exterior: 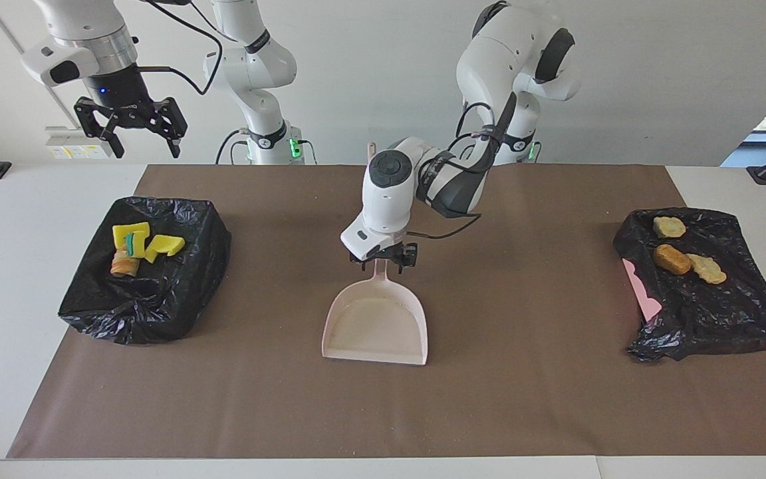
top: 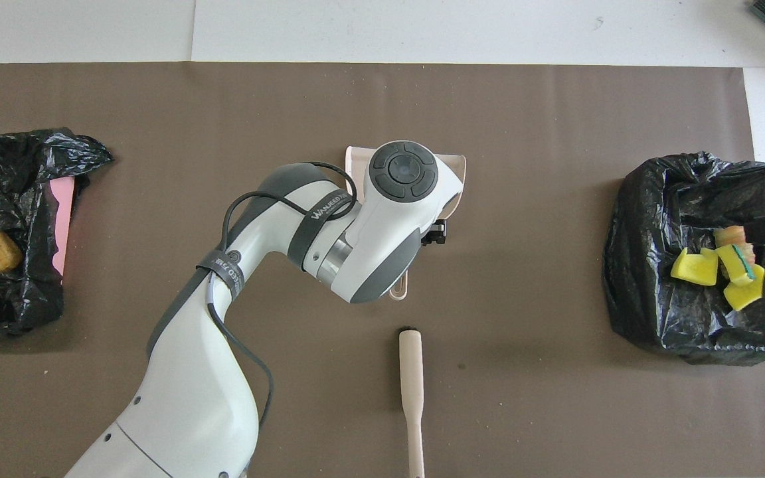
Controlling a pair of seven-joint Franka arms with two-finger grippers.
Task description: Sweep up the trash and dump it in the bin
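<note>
Lying light and soft in the two black bags (exterior: 157, 293), the trash (exterior: 131, 247) needs no grasp; left gripper (exterior: 383, 259) jaws wide at the stiff dustpan (exterior: 375, 326) handle, right gripper (exterior: 131, 124) jaws wide, waiting.

1. brown mat (exterior: 522, 399) with pale speckled crumbs, on a white table (exterior: 17, 219).
2. pale pink dustpan (exterior: 376, 322).
3. cream brush handle (top: 412, 385) with a dark tip.
4. glossy black bag over the bin (exterior: 150, 299) that holds three bright yellow sponge pieces (exterior: 131, 234), one edged in green, and an orange-and-cream striped chunk (exterior: 124, 262).
5. second black bag (exterior: 709, 313) over a pink bin edge (exterior: 641, 293), holding three tan to golden-brown lumps (exterior: 672, 259).
6. white arms with grey joints; the black left gripper (exterior: 383, 261) and the black right gripper (exterior: 130, 130).
</note>
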